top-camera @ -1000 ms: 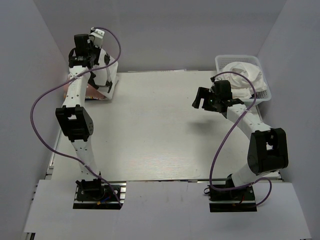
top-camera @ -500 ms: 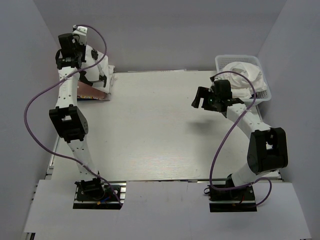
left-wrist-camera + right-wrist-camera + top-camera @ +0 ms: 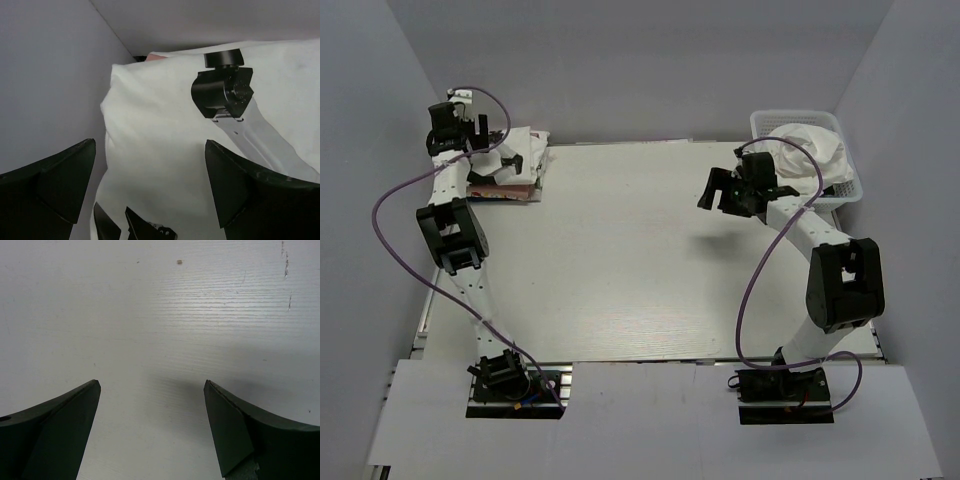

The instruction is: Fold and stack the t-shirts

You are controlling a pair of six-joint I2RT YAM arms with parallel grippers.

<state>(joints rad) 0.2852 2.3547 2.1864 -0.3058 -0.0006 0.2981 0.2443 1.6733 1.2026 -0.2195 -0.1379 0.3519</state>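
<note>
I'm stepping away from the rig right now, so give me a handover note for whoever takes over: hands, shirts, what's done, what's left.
Left hand: open, holding nothing, over the folded white t-shirt at the far left corner.
Right hand: open, empty, over bare table.
Done: folded cloth lies in that far left corner; how many shirts are stacked there cannot be told.
Left: a crumpled white t-shirt sits in the basket at far right. Take it out, fold it and stack it.
</note>
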